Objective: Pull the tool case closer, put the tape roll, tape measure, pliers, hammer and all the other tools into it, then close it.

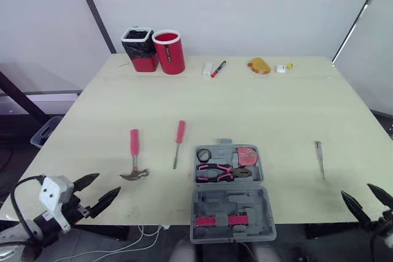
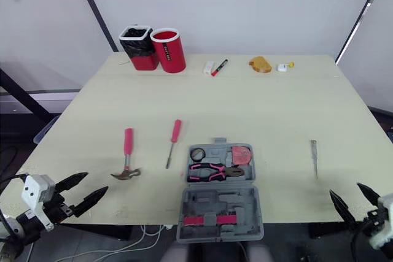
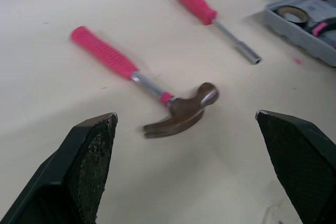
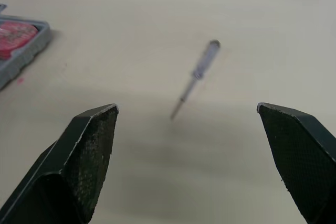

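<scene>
- Pale table (image 1: pixel 258 108) is occupied by the opened tool case (image 1: pixel 230 207) at its near edge, with pliers (image 1: pixel 215 173) seated inside.
- Hammer (image 1: pixel 134 151) is laid left of the case, apart.
- Left gripper (image 1: pixel 108 183) and right gripper (image 1: pixel 355 189) are spread wide, nothing gripped.
- Red cup (image 1: pixel 169 52) lettering cannot be read.

The pale table (image 1: pixel 258 108) carries an open grey tool case (image 1: pixel 230 204) at 6 o'clock. A hammer (image 1: pixel 134 157) and a pink-handled driver (image 1: pixel 178 142) lie toward 8, with a slim screwdriver (image 1: pixel 320 159) at 4. A black bin (image 1: pixel 139 49) and a red cup (image 1: pixel 169 52) stand at 11, and a marker (image 1: pixel 218 69) and an orange lump (image 1: pixel 259 65) lie near 12.
</scene>
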`<state>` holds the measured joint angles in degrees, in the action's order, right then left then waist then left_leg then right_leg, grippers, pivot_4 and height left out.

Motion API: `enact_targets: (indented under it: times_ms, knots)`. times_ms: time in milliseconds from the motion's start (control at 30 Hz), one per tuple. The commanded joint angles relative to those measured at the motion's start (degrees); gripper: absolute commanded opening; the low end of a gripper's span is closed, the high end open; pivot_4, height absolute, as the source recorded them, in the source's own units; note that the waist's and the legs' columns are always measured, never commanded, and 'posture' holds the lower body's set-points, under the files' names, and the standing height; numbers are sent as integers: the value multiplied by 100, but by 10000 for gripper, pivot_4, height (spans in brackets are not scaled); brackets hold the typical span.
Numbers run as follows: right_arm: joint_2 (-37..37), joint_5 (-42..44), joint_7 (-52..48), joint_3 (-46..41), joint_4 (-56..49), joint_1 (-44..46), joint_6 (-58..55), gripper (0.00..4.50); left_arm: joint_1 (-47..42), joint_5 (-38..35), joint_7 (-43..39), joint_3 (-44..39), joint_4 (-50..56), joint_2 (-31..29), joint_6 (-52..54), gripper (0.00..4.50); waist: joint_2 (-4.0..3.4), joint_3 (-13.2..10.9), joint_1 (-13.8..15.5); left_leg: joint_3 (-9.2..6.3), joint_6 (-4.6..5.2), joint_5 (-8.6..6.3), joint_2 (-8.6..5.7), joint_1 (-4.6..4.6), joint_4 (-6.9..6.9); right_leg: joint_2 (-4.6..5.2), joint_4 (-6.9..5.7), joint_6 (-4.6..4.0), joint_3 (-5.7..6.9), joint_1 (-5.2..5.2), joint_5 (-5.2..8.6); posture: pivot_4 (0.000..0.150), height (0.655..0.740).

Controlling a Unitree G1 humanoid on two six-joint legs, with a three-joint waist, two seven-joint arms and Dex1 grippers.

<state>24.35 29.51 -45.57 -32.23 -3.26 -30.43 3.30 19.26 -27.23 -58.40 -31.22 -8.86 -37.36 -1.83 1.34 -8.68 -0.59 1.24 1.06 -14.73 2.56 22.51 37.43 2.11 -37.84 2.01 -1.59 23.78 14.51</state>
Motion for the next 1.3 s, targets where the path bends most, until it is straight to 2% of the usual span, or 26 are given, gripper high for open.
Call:
enact_targets:
  times_ms: [33, 333, 533, 700, 967, 1100, 1300]
  knots:
    - [13, 162, -157, -287, 76, -99, 290, 44527, 68, 19, 48, -212, -161, -41, -226, 45000, -3, -1, -10, 2, 0, 0, 1, 0, 0, 1, 0, 0, -1, 1, 0, 1500, 7400]
    - [61, 288, -282, -453, 298, -105, 425, 44527, -30, 41, 0, -186, -594, -137, -437, 45000, -3, 0, -6, 6, -1, 0, 5, -1, -1, 1, 1, -1, -1, 1, 0, 1500, 7400]
    - [169, 300, -460, -290, 177, -53, 337, 44527, 115, 134, -88, 97, -314, 35, -562, 45000, -4, 1, -5, 7, -1, 0, 5, -3, -1, 7, 0, -1, -3, 0, 0, 1500, 7400]
    - [384, 581, -680, -36, -230, 53, -254, 44527, 118, 368, -282, 552, 114, -68, -643, 45000, -5, 2, -10, 9, -1, 0, 5, -3, -1, 5, -1, -14, -5, 0, -8, 1500, 7400]
    - [823, -18, -626, 769, -709, 516, -592, 44527, -194, 488, -1007, 1376, 536, -447, -520, 45000, -6, 2, 1, 5, 0, 0, 3, 1, -1, -7, 0, -18, 0, -1, -9, 1500, 7400]
    - [1015, -372, -611, 1211, -677, 892, -711, 44527, -639, 826, -1275, 1861, 381, -594, -801, 45000, -6, 1, 3, 9, 0, 1, -21, -1, 3, -8, -2, -19, -1, -4, -12, 1500, 7400]
    - [1312, -969, -982, 2144, -472, 1548, -604, 44527, -1538, 1162, -1466, 2729, 127, -493, -727, 45000, -6, 2, -4, 12, 0, 1, -26, -1, 5, -18, -3, -14, 9, -13, -20, 1500, 7400]
